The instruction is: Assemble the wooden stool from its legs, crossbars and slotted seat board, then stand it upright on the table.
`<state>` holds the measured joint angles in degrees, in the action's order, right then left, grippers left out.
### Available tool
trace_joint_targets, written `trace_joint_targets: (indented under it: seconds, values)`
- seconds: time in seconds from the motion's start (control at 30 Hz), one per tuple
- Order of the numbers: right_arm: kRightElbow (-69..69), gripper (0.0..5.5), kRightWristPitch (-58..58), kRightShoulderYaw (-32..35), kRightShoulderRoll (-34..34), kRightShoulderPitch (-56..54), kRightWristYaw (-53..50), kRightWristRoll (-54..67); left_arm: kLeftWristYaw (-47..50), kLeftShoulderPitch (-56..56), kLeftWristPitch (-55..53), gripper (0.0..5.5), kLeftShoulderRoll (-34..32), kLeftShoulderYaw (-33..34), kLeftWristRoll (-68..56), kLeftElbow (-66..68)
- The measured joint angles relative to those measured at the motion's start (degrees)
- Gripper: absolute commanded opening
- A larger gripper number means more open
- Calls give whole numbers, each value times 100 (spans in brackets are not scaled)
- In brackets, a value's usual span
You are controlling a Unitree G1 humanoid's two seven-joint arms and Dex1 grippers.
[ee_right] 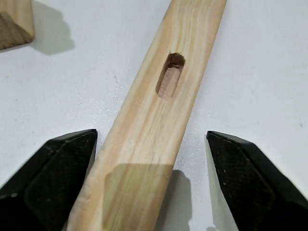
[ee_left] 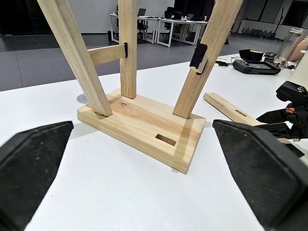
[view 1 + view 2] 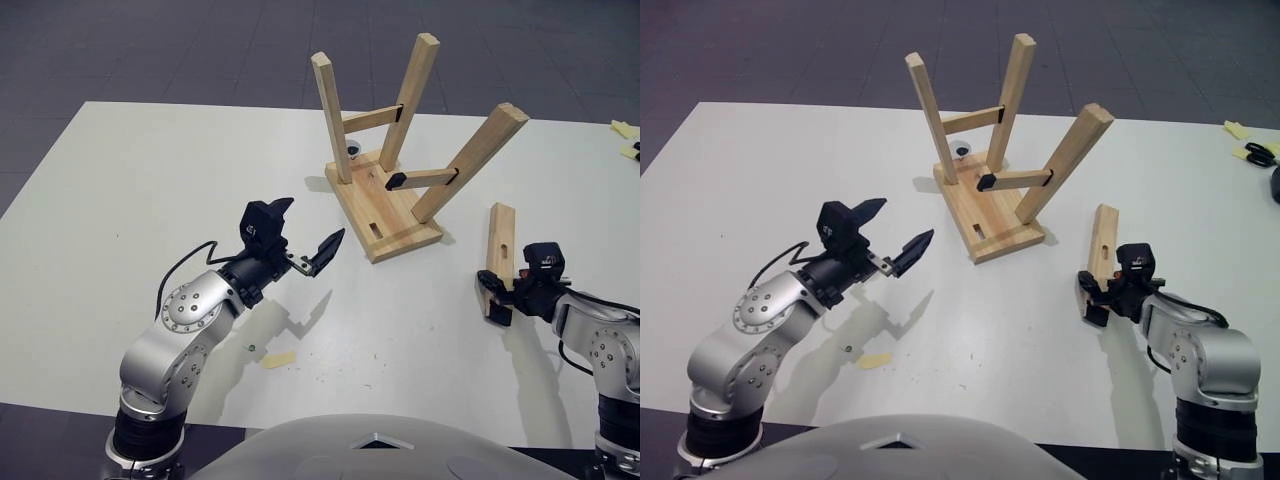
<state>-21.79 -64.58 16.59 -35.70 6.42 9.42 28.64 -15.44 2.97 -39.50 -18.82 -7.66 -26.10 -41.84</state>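
The slotted seat board [image 3: 385, 215] lies flat on the white table with three legs [image 3: 410, 95] standing up out of it, two joined by a crossbar, the third holding a crossbar with its other end free. One slot [image 2: 166, 140] at its near corner is unfilled. A loose leg [image 3: 500, 240] with a mortise [image 1: 169, 77] lies flat to the right of the board. My right gripper [image 3: 495, 298] is open, its fingers [image 1: 57, 163] straddling the leg's near end without touching it. My left gripper [image 3: 310, 228] hangs open above the table, left of the board, holding nothing.
A yellow tape scrap [image 3: 278, 359] lies near the left arm. More yellow scraps [image 3: 625, 130] and scissors [image 3: 1265, 152] sit at the far right edge. A small round object [image 3: 352, 149] rests behind the board. Bare table stretches to the left.
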Motion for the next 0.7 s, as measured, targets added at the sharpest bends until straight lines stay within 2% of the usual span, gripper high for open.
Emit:
trace_joint_targets:
  seconds: [0.3, 0.43, 0.57, 0.7]
  values:
    - [435, 214, 222, -141, -71, -321, 238, -398, 132, 172, 10, 540, 49, -111, 129, -85]
    - [432, 211, 134, -138, -52, -383, 252, -439, 147, 208, 24, 540, 66, -110, 138, -120]
    - [624, 211, 377, -166, 255, -863, 88, -597, 121, 125, 23, 540, 115, 6, 68, -111]
    - [1264, 211, 1664, -102, 605, -2139, -447, -1034, 161, -482, -76, 540, 458, 859, -1056, 9]
